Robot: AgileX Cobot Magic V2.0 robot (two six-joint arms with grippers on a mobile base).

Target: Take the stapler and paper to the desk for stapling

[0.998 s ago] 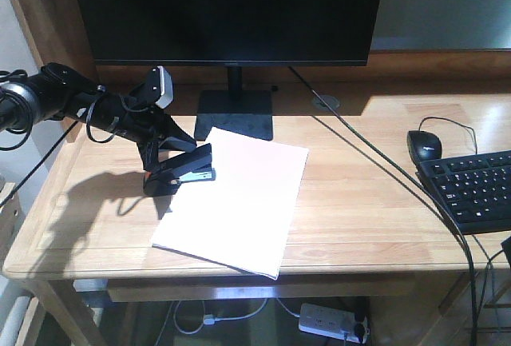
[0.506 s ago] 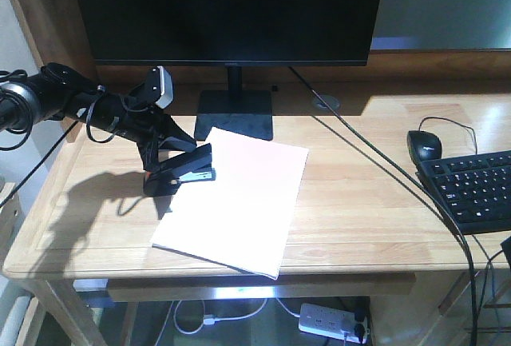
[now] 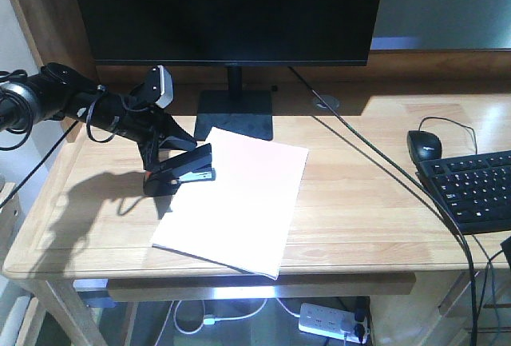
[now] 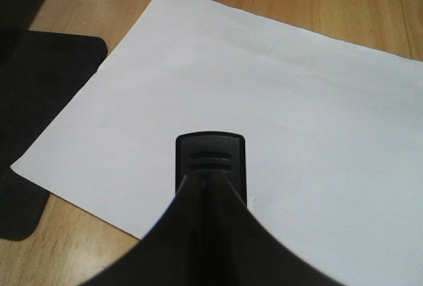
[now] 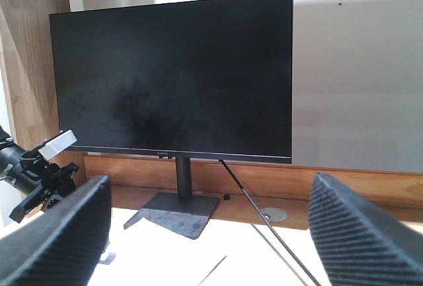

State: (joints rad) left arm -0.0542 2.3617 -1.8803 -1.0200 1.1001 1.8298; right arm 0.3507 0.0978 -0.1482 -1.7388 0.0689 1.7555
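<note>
The black stapler (image 3: pixel 184 172) lies tilted across the left edge of the white paper (image 3: pixel 239 202) on the oak desk (image 3: pixel 359 170). My left gripper (image 3: pixel 160 153) comes in from the left and is shut just above the stapler. In the left wrist view the two fingers are shut above the stapler (image 4: pixel 210 157), whose front end points out over the paper (image 4: pixel 277 101); the gripper (image 4: pixel 210 190) fills the lower middle. My right gripper (image 5: pixel 211 246) is open and empty, raised in front of the desk with its ribbed pads (image 5: pixel 360 233) wide apart. It does not show in the front view.
A black monitor (image 3: pixel 227 10) on a square stand (image 3: pixel 235 114) is behind the paper. Its cable (image 3: pixel 375 166) runs diagonally across the desk. A black mouse (image 3: pixel 424 145) and keyboard (image 3: pixel 479 190) lie at the right. A power strip (image 3: pixel 331 322) is under the desk.
</note>
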